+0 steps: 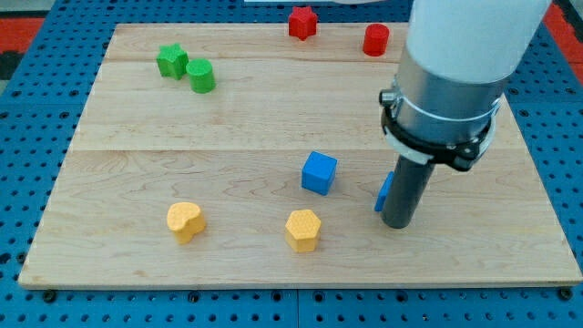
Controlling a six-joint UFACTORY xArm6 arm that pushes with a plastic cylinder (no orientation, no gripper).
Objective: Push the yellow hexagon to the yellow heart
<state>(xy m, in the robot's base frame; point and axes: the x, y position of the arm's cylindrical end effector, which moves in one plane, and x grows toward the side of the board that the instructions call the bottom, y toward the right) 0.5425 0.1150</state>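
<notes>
Approaching: my tip (398, 224) is sitting right of the yellow hexagon (303, 230), not touching; no hand fitted. Next, pushing it leftward toward the yellow heart (185, 220).

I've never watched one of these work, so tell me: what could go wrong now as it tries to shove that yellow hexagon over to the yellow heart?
Two likely risks:
1. My tip stands at the view's right of the yellow hexagon, right beside a partly hidden blue block; moving off could drag that along.
2. The push toward the yellow heart must be centred on the hexagon; off-centre, it may spin and slide past the heart, or veer toward the blue cube.
</notes>
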